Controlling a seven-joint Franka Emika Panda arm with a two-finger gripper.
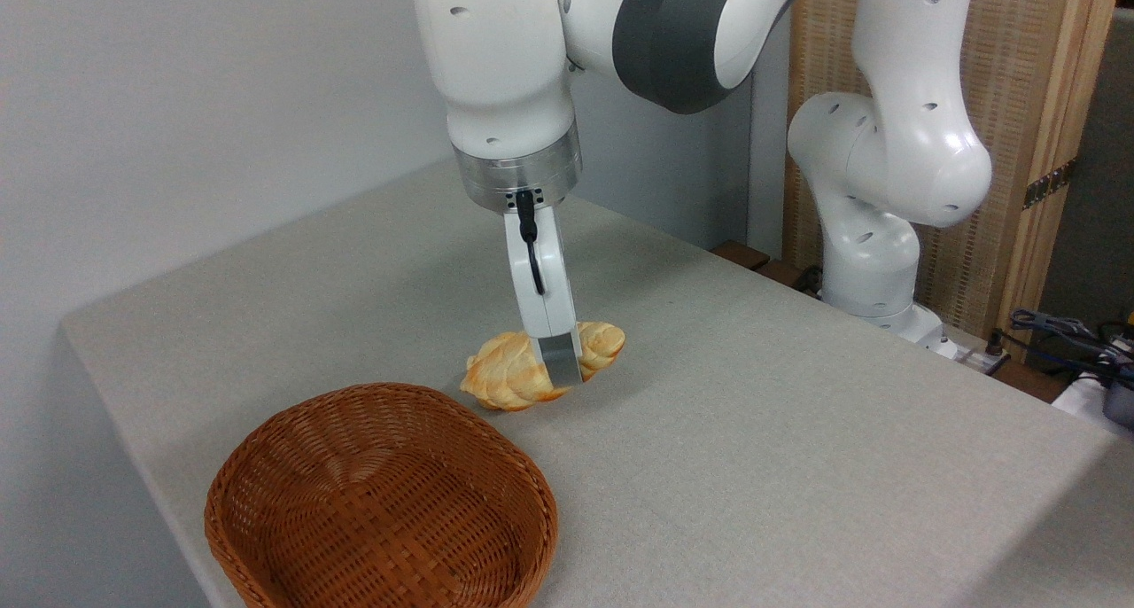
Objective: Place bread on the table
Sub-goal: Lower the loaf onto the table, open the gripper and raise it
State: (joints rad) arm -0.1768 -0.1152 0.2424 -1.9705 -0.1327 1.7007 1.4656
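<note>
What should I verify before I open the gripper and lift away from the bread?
1. The bread is out of the basket: ok, it is behind the rim, apart from it.
2. Bread resting on the table: cannot be told for sure, the underside is out of view.
3. The gripper grip state: cannot tell; one finger crosses the loaf's middle and hides the other.
4. Bread away from table edges: ok.
5. Retreat path straight up: ok, nothing shows above but the arm itself.
6. Basket empty: ok, only weave shows inside.
</note>
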